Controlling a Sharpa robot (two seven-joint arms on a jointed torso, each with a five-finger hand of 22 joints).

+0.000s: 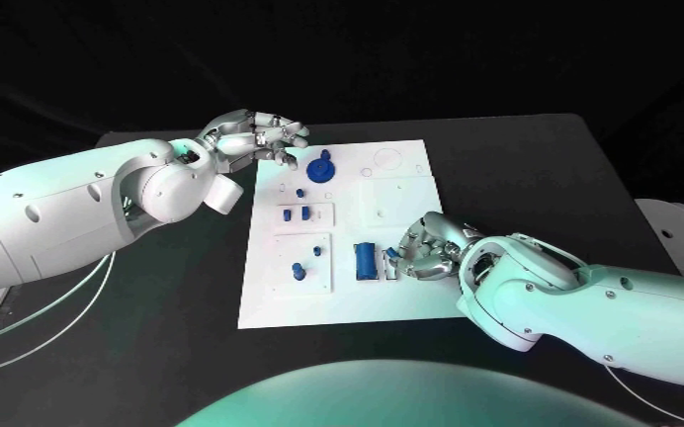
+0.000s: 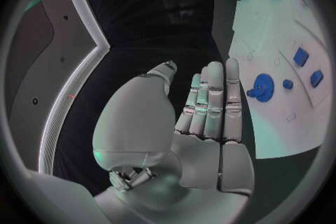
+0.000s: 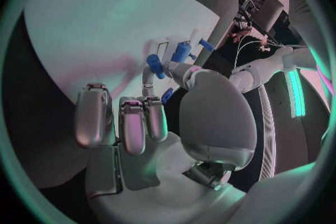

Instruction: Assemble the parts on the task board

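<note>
Head view puts the right hand [image 1: 432, 246] nearest the robot, low over the near right part of the task board [image 1: 406, 300], its fingers bent toward the long blue part [image 1: 365, 260] that lies just beside them in a shallow recess. Whether the fingertips touch that part I cannot tell. The right wrist view shows this hand's fingers [image 3: 133, 123] curled inward with blue parts just past them and a small blue part held between thumb and finger.

A little beyond that hand, on its far side toward the other arm, a small blue part [image 1: 299, 270] sits in its own recess, and two more small blue parts [image 1: 296, 215] stand further on. The round blue part [image 1: 321, 167] lies near the board's far edge, close to the left hand [image 1: 257, 136]. That hand hovers just off the board's far left corner, fingers apart and holding nothing; the left wrist view shows its fingers [image 2: 213, 98] straight and side by side, the round blue part [image 2: 262, 87] just to their right.

The step in hand looks like placing the small blue part beside the long one. It would go best with the thumb and a finger on its long sides, lowered straight down into its outline so the neighbouring pieces stay put.
</note>
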